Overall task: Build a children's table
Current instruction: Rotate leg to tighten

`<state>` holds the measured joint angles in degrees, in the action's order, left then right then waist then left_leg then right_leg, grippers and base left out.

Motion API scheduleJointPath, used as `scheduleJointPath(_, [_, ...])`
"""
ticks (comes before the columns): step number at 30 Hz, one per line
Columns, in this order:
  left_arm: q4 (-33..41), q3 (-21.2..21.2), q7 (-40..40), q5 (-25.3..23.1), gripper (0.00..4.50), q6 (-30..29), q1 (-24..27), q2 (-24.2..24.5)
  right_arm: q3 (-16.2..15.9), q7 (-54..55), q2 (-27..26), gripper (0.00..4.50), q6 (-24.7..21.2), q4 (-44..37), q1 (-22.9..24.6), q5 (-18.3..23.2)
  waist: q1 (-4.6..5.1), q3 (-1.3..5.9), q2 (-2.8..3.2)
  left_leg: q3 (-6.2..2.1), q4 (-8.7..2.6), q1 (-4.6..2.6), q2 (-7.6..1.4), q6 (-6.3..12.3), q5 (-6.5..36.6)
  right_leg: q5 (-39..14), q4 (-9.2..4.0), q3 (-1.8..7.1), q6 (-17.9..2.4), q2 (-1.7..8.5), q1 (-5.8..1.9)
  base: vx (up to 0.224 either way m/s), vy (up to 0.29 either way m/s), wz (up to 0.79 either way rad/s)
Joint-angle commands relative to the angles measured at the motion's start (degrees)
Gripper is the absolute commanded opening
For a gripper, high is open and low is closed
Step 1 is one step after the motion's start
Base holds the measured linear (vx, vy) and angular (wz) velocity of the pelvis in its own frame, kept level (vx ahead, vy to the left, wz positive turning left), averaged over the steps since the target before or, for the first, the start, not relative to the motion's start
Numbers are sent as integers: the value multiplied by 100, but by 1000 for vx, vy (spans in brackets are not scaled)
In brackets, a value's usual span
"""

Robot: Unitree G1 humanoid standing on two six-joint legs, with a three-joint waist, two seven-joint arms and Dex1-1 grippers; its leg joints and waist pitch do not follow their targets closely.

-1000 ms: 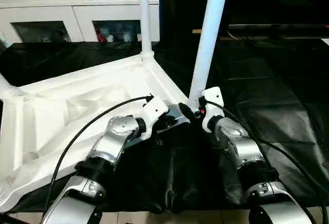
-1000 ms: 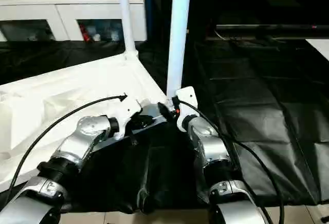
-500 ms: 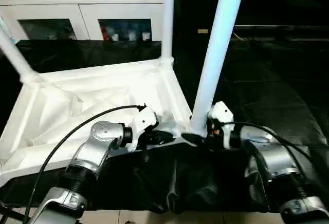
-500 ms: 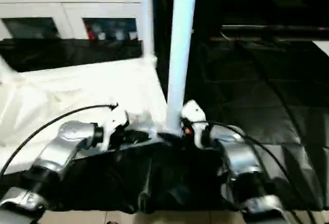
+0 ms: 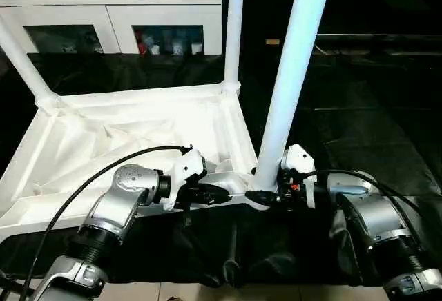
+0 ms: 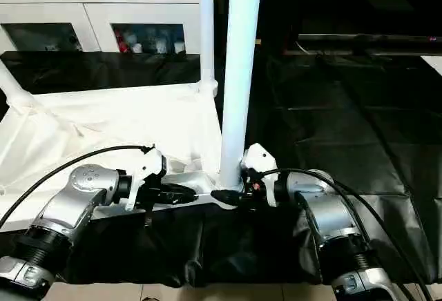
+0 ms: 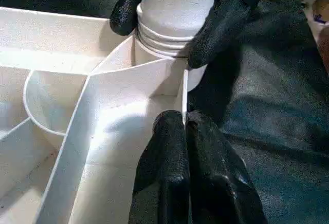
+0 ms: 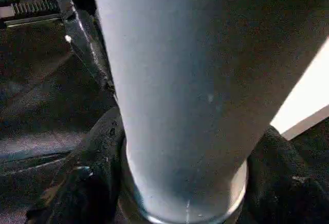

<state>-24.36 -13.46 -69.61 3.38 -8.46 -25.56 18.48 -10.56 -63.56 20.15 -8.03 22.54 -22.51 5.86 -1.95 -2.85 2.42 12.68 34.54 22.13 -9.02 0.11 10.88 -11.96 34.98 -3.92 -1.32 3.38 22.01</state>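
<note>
Judging by what you can see, the build is well along: the children's table (image 5: 138,135) lies upside down on the black-covered desk (image 5: 373,108), ribbed underside up, and three legs stand in corner sockets. The far leg (image 5: 233,32) and the leg at the left (image 5: 24,66) look seated. The near leg (image 5: 293,73) rises from the corner closest to you, between your two arms.

Your left gripper (image 7: 186,131) is pinched tight on the thin near rim of the tabletop, just beside that socket, steadying it. Your right gripper (image 5: 266,196) wraps the near leg's base, one black finger on each side of the ringed end where it meets the socket.

What remains, as far as you can tell: confirm this leg is fully home, and deal with the fourth corner, which is out of sight at the lower left. Then the table has to be turned upright.
</note>
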Motion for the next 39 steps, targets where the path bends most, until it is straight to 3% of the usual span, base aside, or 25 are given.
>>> scheduleJointPath(1, [117, 47, 564, -12, 0, 116, -198, -290, -241, 402, -420, 268, -50, 137, 55, -95, -2, 331, -76, -305, -397, -139, -532, 360, 1045, -1156, -459, 362, -1299, 610, -189, 0, 0, 0])
scheduleJointPath(2, [-7, 110, 928, -113, 0, 107, -287, -416, -121, 1068, -630, 268, -50, 403, -52, -271, 32, 322, -79, -314, -410, -150, -529, 277, 1085, -1249, -475, 369, -1292, 609, -159, 0, 0, 0])
scheduleJointPath(3, [-7, 110, 928, -113, 0, 107, -287, -416, -121, 1068, -630, 268, -50, 403, -52, -271, 56, 315, -80, -310, -412, -155, -515, 237, 1155, -1329, -479, 365, -1294, 600, -153, 0, 0, 0])
scheduleJointPath(5, [-309, 237, 1800, -297, 0, 72, -537, -775, 188, 2531, -1173, 267, -133, 1036, -326, -506, 104, 321, -83, -343, -418, -157, -506, 97, 1268, -1598, -500, 358, -1250, 624, -169, 0, 0, 0])
scheduleJointPath(7, [-396, 251, 2068, -357, 0, 58, -620, -893, 278, 2890, -1357, 267, -192, 1180, -405, -493, 151, 313, -83, -348, -421, -182, -498, 1, 1429, -1772, -528, 363, -1211, 617, -149, 0, 0, 0])
scheduleJointPath(11, [-639, 256, 2744, -485, 0, 63, -854, -1286, 509, 3931, -1922, 267, -217, 1703, -775, -488, 188, 329, -68, -337, -420, -169, -499, 59, 1309, -1467, -521, 381, -1219, 614, -147, 0, 0, 0])
scheduleJointPath(14, [-727, 231, 2906, -539, 0, 133, -926, -1442, 489, 3933, -2121, 267, 26, 1860, -934, -505, 169, 357, -62, -321, -395, -140, -499, 168, 1084, -1031, -475, 381, -1270, 624, -187, 0, 0, 0])
scheduleJointPath(16, [-727, 210, 2877, -543, 0, 174, -920, -1472, 471, 3809, -2165, 323, 156, 1893, -965, -492, 158, 375, -66, -314, -378, -125, -497, 281, 887, -676, -434, 373, -1336, 620, -208, 0, 0, 0])
scheduleJointPath(17, [-693, 187, 2764, -507, 0, 220, -886, -1479, 493, 3705, -2167, 323, 199, 1921, -989, -467, 149, 381, -67, -307, -366, -116, -493, 374, 764, -463, -416, 370, -1381, 620, -216, 0, 0, 0])
scheduleJointPath(18, [-657, 169, 2683, -479, 0, 237, -854, -1465, 545, 3641, -2155, 339, 180, 1926, -991, -413, 146, 376, -69, -303, -363, -114, -494, 452, 740, -403, -413, 367, -1415, 624, -219, 0, 0, 0])
scheduleJointPath(21, [-527, 139, 2340, -358, 0, 316, -722, -1306, 594, 3260, -1914, 373, 159, 1816, -928, -248, 144, 358, -73, -313, -373, -121, -505, 459, 900, -725, -445, 361, -1389, 632, -228, 0, 0, 0])
scheduleJointPath(24, [-395, 123, 1968, -265, 0, 321, -610, -1121, 468, 2871, -1555, 380, 294, 1683, -832, -355, 140, 357, -68, -320, -384, -120, -518, 429, 947, -789, -440, 353, -1363, 615, -228, 0, 0, 0])
scheduleJointPath(26, [-347, 125, 1759, -218, 0, 338, -564, -1004, 380, 2482, -1330, 409, 326, 1548, -737, -367, 145, 361, -65, -305, -372, -128, -510, 442, 955, -686, -432, 356, -1405, 609, -222, 0, 0, 0])
scheduleJointPath(28, [-332, 128, 1675, -196, 0, 346, -550, -958, 356, 2315, -1249, 409, 331, 1478, -693, -348, 139, 352, -69, -303, -366, -120, -509, 467, 963, -750, -440, 364, -1418, 623, -224, 0, 0, 0])
scheduleJointPath(29, [-314, 119, 1470, -154, 0, 357, -529, -853, 280, 1905, -1056, 409, 318, 1259, -579, -279, 131, 346, -35, -308, -366, -117, -507, 471, 974, -834, -449, 360, -1400, 624, -227, 0, 0, 0])
scheduleJointPath(30, [-305, 111, 1333, -127, 0, 364, -517, -785, 230, 1635, -929, 409, 309, 1110, -503, -232, 115, 350, -58, -307, -367, -124, -516, 479, 1000, -863, -454, 352, -1357, 609, -238, 0, 0, 0])
scheduleJointPath(36, [-232, 90, 644, 66, 0, 313, -472, -477, -84, 383, -303, 409, 258, 430, -171, -52, 20, 344, -43, -292, -374, -140, -529, 476, 1032, -955, -448, 351, -1352, 597, -208, 0, 0, 0])
scheduleJointPath(37, [-230, 91, 627, 74, 0, 310, -470, -469, -95, 334, -283, 384, 241, 406, -161, -39, 12, 346, -46, -290, -373, -141, -529, 475, 1019, -941, -451, 351, -1351, 594, -208, 0, 0, 0])
scheduleJointPath(39, [-157, 69, 424, 140, 0, 262, -425, -394, -159, 86, -177, 384, 117, 239, -89, 23, 3, 349, -53, -298, -376, -139, -538, 469, 967, -860, -433, 351, -1376, 599, -211, 0, 0, 0])
